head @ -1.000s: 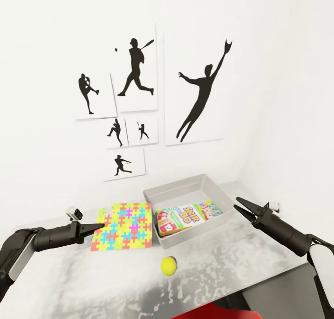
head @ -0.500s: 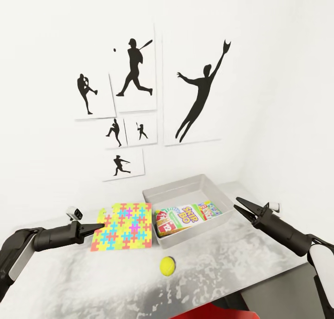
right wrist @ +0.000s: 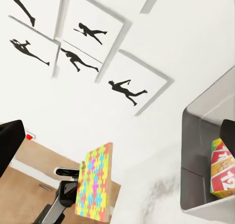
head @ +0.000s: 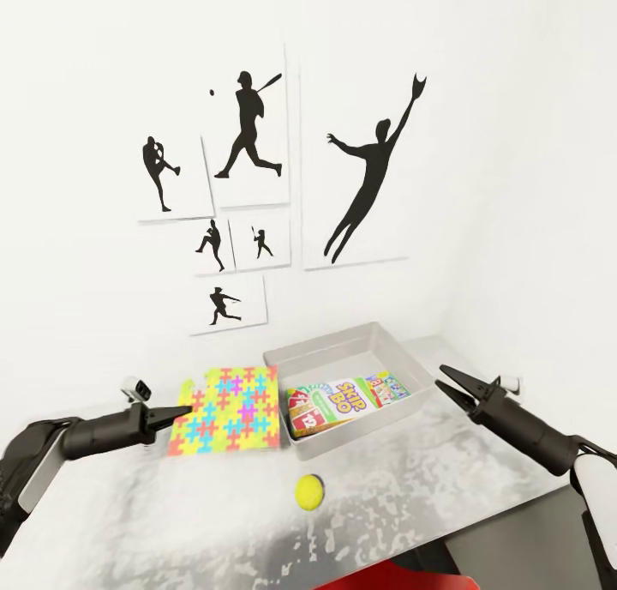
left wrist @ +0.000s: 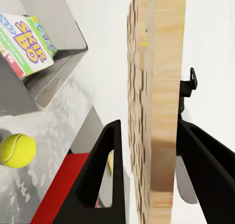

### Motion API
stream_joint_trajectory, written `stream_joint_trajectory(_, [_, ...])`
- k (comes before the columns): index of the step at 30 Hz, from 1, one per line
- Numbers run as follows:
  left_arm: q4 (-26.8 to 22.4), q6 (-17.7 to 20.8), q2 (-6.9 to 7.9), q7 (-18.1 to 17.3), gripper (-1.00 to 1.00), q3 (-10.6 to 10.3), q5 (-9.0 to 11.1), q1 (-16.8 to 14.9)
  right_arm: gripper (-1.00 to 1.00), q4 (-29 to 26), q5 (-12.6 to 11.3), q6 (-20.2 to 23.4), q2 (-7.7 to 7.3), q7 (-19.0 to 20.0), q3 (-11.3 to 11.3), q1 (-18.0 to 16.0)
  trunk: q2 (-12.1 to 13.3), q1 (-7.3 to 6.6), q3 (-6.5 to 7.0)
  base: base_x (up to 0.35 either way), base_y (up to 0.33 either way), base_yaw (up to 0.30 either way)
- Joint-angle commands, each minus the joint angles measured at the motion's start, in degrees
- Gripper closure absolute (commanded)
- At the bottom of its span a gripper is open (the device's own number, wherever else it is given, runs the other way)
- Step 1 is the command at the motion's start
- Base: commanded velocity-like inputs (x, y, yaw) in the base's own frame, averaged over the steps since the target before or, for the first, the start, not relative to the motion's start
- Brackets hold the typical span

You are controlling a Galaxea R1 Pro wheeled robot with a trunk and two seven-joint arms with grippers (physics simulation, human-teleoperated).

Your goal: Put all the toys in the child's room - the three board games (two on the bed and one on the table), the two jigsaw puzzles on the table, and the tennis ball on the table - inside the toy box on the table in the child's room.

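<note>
At the left of the head view, the left gripper (head: 176,414) was clamped on the near-left edge of a jigsaw puzzle (head: 228,408), holding it at that edge, slightly tilted, just beside the toy box (head: 343,350). The left wrist view (left wrist: 147,204) added what the head camera could not: the puzzle's pale wooden edge (left wrist: 156,101) stood between the two black fingers (left wrist: 105,180), gripped only near the rim. That thin bite looked like the main risk; the square could pivot or slip out during the carry, or catch its far corner on the box wall and get levered loose. Inside the box lay a Skip-Bo board game (head: 330,404) with another printed box against it. In front, on the table (head: 428,504), the tennis ball (head: 309,491) sat apart from everything, free to roll if knocked. At the right, the right gripper (head: 447,382) hovered with its fingers apart, holding nothing. The right wrist view showed the puzzle (right wrist: 95,187) lifted clear of the tabletop, which the head view left unclear
</note>
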Motion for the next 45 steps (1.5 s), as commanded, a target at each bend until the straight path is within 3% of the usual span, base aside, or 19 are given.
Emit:
stream_joint_trajectory(1, [0.32, 0.27, -0.31, -0.09, 1.00, 0.31, 0.13, -0.38, -1.00, 0.33, 0.14, 0.28, 0.03, 0.25, -0.15, -0.07, -0.13, 0.03, -0.13, 0.000, 0.000, 0.000])
stream_joint_trajectory(4, [-0.02, 0.15, -1.20, 0.17, 1.00, 0.27, 0.11, 0.42, -1.00, 0.38, 0.13, 0.29, 0.21, -0.16, 0.26, -0.07, -0.13, 0.03, -0.13, 0.000, 0.000, 0.000])
stream_joint_trajectory(13, [-1.90, 0.52, -3.07, 2.62, 1.00, 3.09, 0.12, 0.75, -1.00, 0.96, 0.06, 0.29, -0.51, -0.32, 0.43, -0.08, -0.13, 0.03, -0.13, 0.000, 0.000, 0.000])
stream_joint_trajectory(18, [-1.92, 0.53, -4.68, 3.00, 1.00, 3.18, 0.10, 0.70, -1.00, 0.97, 0.07, 0.27, -0.51, -0.31, 0.46, -0.08, -0.13, 0.03, -0.13, 0.000, 0.000, 0.000])
stream_joint_trajectory(29, [-1.93, 0.62, -8.24, 6.59, 1.00, 3.22, 0.27, -2.63, -1.00, 0.97, 0.06, 0.30, -0.58, -0.21, 0.44, -0.08, -0.13, 0.03, -0.13, 0.000, 0.000, 0.000])
stream_joint_trajectory(30, [-1.93, 0.62, -9.52, 10.37, 1.00, 3.23, 0.28, -3.22, -1.00, 0.97, 0.06, 0.30, -0.58, -0.22, 0.44, -0.08, -0.13, 0.03, -0.13, 0.000, 0.000, 0.000])
stream_joint_trajectory(31, [-1.93, 0.65, -9.92, 11.00, 1.00, 3.23, 0.29, -3.58, -1.00, 0.97, 0.08, 0.30, -0.58, -0.25, 0.44, -0.08, -0.13, 0.03, -0.13, 0.000, 0.000, 0.000])
stream_joint_trajectory(41, [-1.87, 0.71, -11.62, 12.71, 1.00, 3.23, 0.36, -5.50, -1.00, 0.97, 0.06, 0.30, -0.58, -0.20, 0.44, -0.08, -0.13, 0.03, -0.13, 0.000, 0.000, 0.000])
stream_joint_trajectory(45, [-1.84, 0.71, -12.42, 15.10, 1.00, 3.29, 0.41, -6.73, -1.00, 0.97, 0.06, 0.30, -0.58, -0.20, 0.44, -0.08, -0.13, 0.03, -0.13, 0.000, 0.000, 0.000])
